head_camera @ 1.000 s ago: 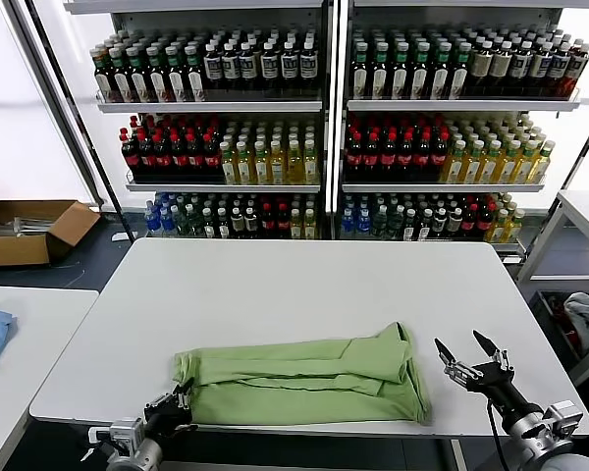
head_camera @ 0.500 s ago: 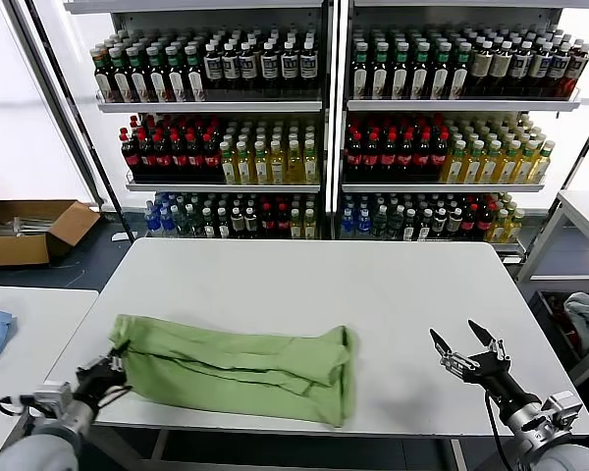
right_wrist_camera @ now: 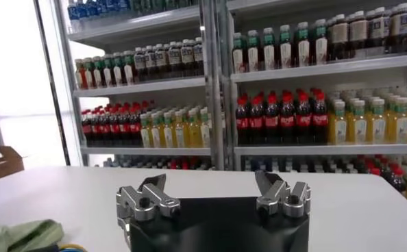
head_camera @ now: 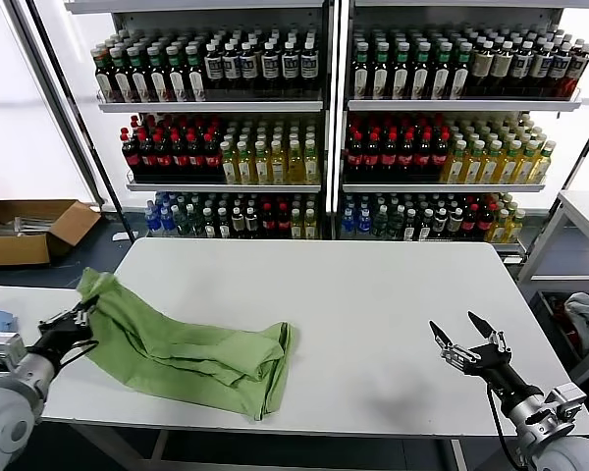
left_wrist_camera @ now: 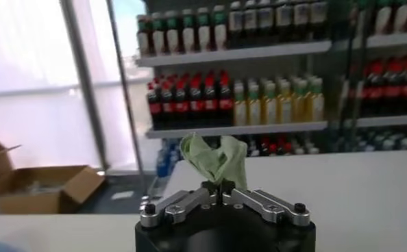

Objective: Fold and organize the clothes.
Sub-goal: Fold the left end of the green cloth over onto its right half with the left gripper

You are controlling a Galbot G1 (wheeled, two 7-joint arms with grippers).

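While the left gripper (head_camera: 79, 316) is clamping its jaws tight on one end of the folded green shirt (head_camera: 191, 351), that end is hanging lifted just past the left edge of the white table (head_camera: 373, 294), and the rest is lying across the table's near-left part. The shirt's long axis is running from the gripper at the left down toward the near middle of the table, where the free end is bunching in a thick fold. The right gripper (head_camera: 465, 345), with its fingers spread wide and nothing between them, is hovering over the near-right part, well apart from the cloth. So the left arm is the nearer one by far, and any coming move, as I judge it, is turning on that pinched left end.
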